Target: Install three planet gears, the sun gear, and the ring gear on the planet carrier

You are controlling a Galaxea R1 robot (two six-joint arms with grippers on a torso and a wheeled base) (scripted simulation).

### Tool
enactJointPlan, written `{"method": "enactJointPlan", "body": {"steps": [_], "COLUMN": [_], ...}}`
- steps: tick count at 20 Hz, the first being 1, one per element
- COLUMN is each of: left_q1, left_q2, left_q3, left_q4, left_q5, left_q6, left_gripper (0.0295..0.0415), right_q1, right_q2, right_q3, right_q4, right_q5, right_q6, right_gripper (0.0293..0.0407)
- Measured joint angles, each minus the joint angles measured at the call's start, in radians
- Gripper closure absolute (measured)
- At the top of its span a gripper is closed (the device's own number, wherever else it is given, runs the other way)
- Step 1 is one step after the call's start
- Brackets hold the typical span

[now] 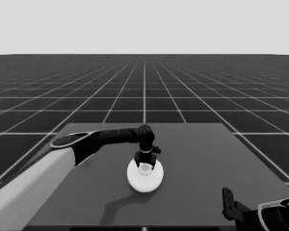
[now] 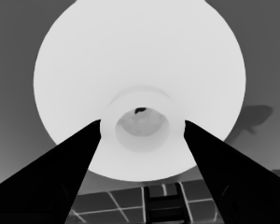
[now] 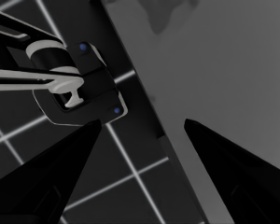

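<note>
dark table point(image 1: 207, 163) runs wide and bare on all sides of a single white stack near its middle, well clear of every edge; gridded floor point(image 1: 144, 91) lies beyond to the horizon. larger round part point(image 1: 145, 177) lies flat on the table, a smaller white collar on top of it in sight from the head view. left arm point(image 1: 48, 168) reaches in from the left edge, its pale section filling the lower left corner, and its left gripper point(image 1: 145, 162) points straight down over the centre of that disc. from the left wrist view the left gripper point(image 2: 142, 128) has its fingers point(image 2: 84, 144) spread apart, one to each side of the raised collar point(image 2: 142, 123) round the disc's centre opening, tips just beside the collar; whether they touch it cannot be told, and nothing is lifted. arm's shadow point(image 1: 118, 204) falls on the table toward the near edge. right gripper point(image 1: 227, 202) sits parked at the lower right corner, over the table's corner, fingers point(image 3: 60, 163) apart and holding nothing; dark machinery with blue lights point(image 3: 84, 88) shows past the table edge beside it.
</note>
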Motion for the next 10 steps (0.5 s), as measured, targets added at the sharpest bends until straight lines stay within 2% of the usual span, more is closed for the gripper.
{"method": "enactJointPlan", "body": {"steps": [10], "left_q1": [0.000], "left_q2": [0.000], "left_q3": [0.000], "left_q4": [0.000], "left_q5": [0.000], "left_q6": [0.087], "left_gripper": [0.0363], "right_q1": [0.000], "right_q2": [0.000], "right_q3": [0.000], "right_q4": [0.000], "right_q5": [0.000], "right_q6": [0.000], "right_gripper": [0.0315]}}
